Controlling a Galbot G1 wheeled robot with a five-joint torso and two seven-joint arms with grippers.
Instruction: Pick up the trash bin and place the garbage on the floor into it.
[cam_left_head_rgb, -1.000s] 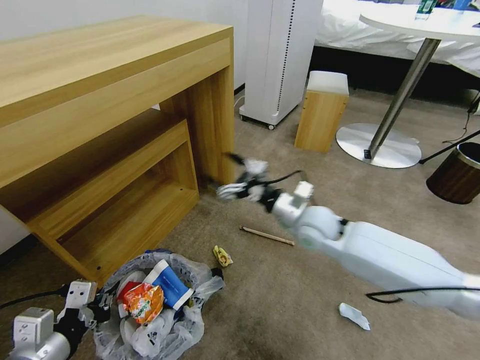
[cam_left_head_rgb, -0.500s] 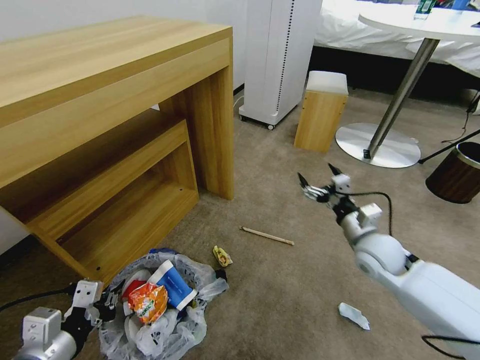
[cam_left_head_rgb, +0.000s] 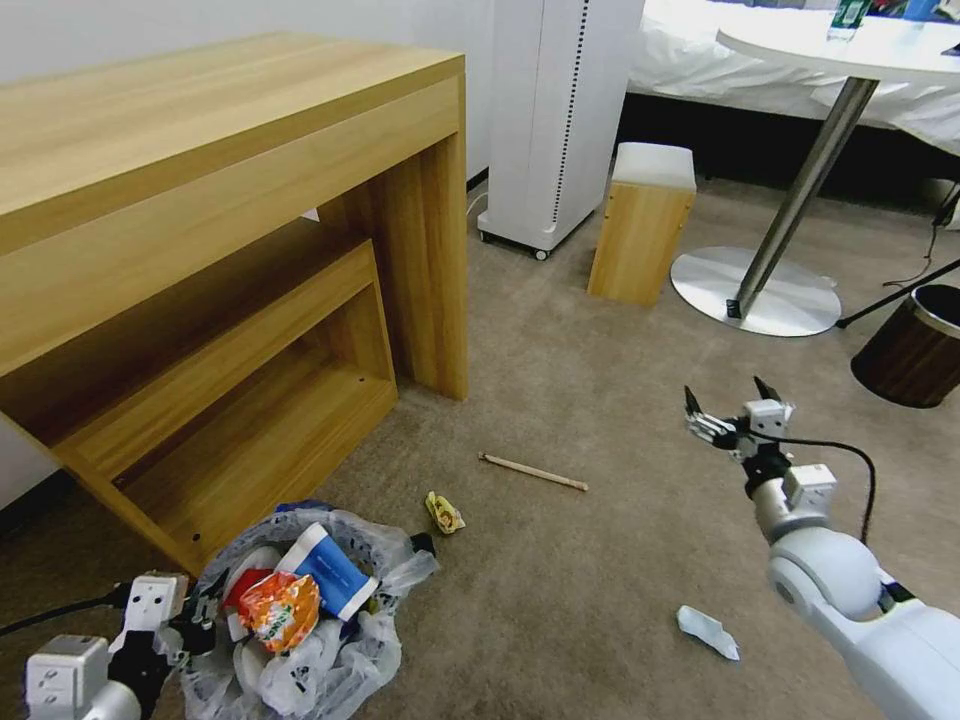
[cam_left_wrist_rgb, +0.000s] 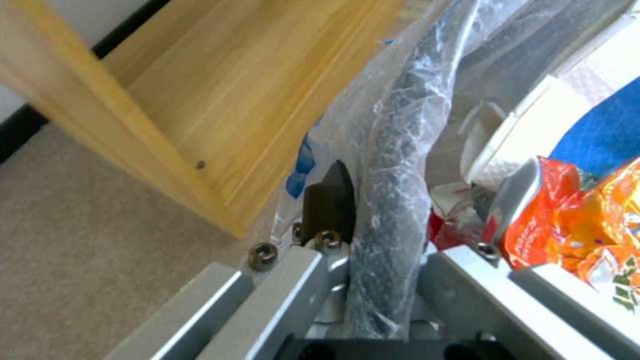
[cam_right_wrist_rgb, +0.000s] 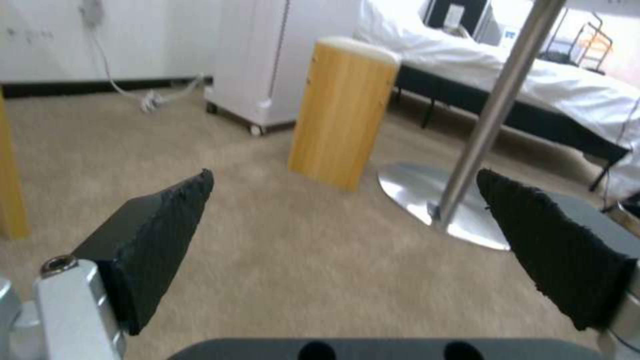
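Beige-brown floor (cam_left_head_rgb: 560, 590), whitish translucent-lined trash bin (cam_left_head_rgb: 375, 560), orange wrapper (cam_left_head_rgb: 280, 610), blue-white carton (cam_left_head_rgb: 328, 570)

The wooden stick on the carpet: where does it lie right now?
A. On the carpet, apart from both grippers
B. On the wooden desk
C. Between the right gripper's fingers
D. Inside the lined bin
A: the wooden stick lies flat on the carpet, with the open right gripper off to one side and the left gripper clamped on the bin's rim.
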